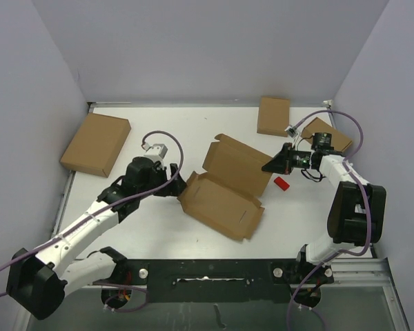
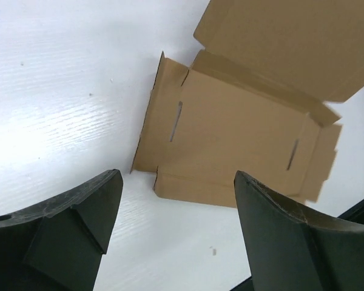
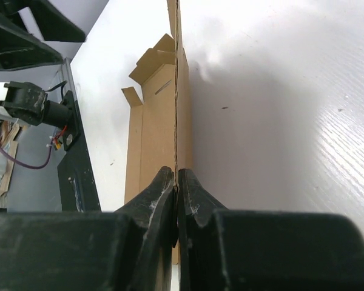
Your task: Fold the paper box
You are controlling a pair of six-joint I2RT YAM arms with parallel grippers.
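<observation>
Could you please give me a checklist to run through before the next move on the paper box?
1. Grip: right gripper shut on the paper box at its lid edge: ok.
2. The left gripper open and not touching the cardboard: ok.
3. Lid closed: not ok, it stands open.
4. The slits in the base uncovered: ok.
5. The red item apart from the box: ok.
6. Side flaps fully upright: cannot tell.
</observation>
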